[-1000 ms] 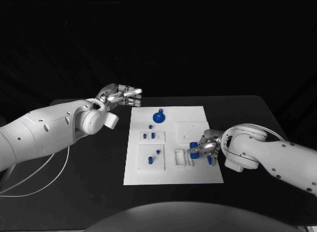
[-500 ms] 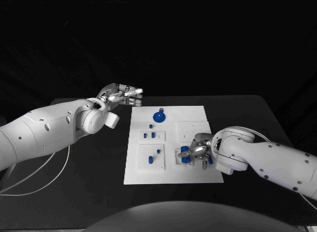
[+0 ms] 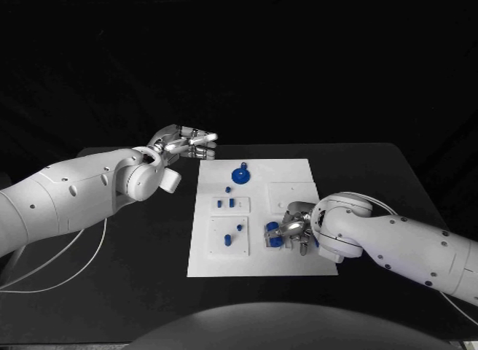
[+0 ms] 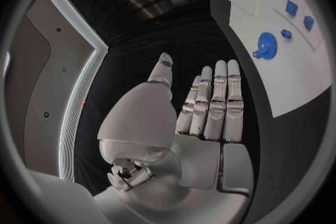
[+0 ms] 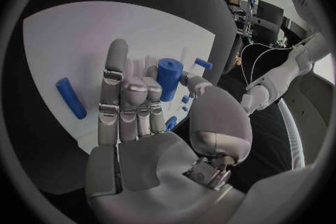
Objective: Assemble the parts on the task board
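— White flat task board [image 3: 302, 175] sat mid-table; where was the blue cylinder part [image 5: 168, 77]?

— Pinched by the right hand [image 3: 289, 229] over the board's near right area. Left hand [image 3: 184, 143] held nothing, fingers loosely apart, beyond the board's far left corner.

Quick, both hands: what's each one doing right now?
Left hand: open, fingers straight, holding nothing, off the task board.
Right hand: holding a blue cylinder part between thumb and fingers, over the board.

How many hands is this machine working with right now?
2. The left hand hovers empty beside the white board's far corner; the right hand holds a blue cylinder over it.
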